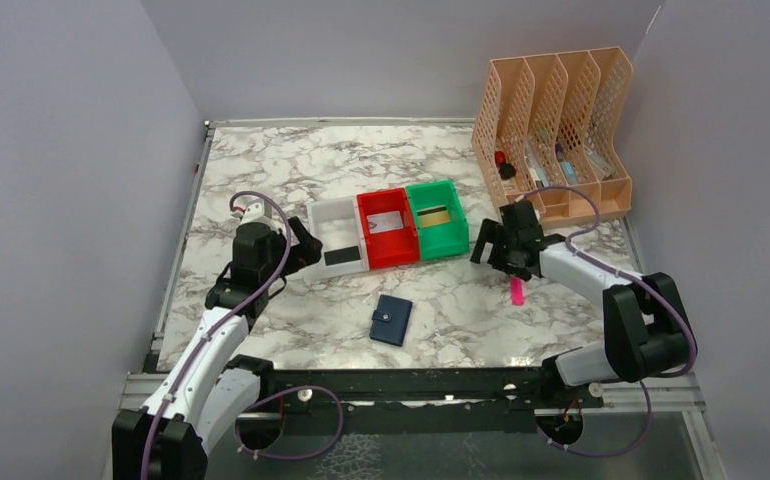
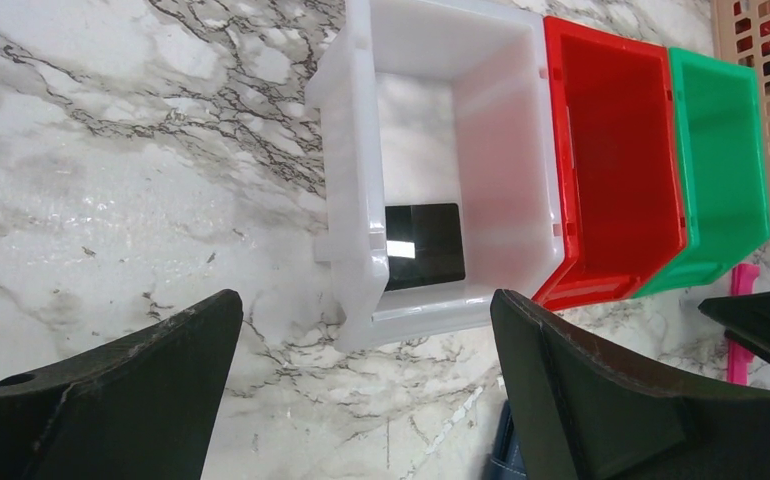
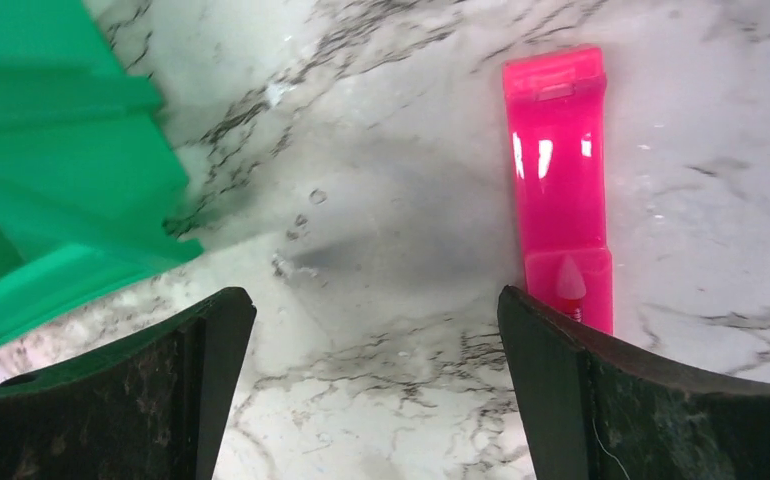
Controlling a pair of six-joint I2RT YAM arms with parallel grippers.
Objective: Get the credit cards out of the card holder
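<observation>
The card holder (image 1: pixel 391 320) lies closed on the marble table, snap tab up; a corner of it shows in the left wrist view (image 2: pixel 506 452). A black card (image 1: pixel 339 256) lies in the white bin (image 1: pixel 323 218), and it also shows in the left wrist view (image 2: pixel 423 245). A silvery-grey card (image 1: pixel 386 222) lies in the red bin (image 1: pixel 393 254). A tan-gold card (image 1: pixel 435 216) lies in the green bin (image 1: pixel 449 240). My left gripper (image 1: pixel 308 250) (image 2: pixel 366 400) is open and empty beside the white bin. My right gripper (image 1: pixel 483 248) (image 3: pixel 371 400) is open and empty, right of the green bin.
A pink stick (image 1: pixel 516 291) (image 3: pixel 558 180) lies on the table by my right gripper. A peach file organizer (image 1: pixel 561 130) stands at the back right. Grey walls close in the table on three sides.
</observation>
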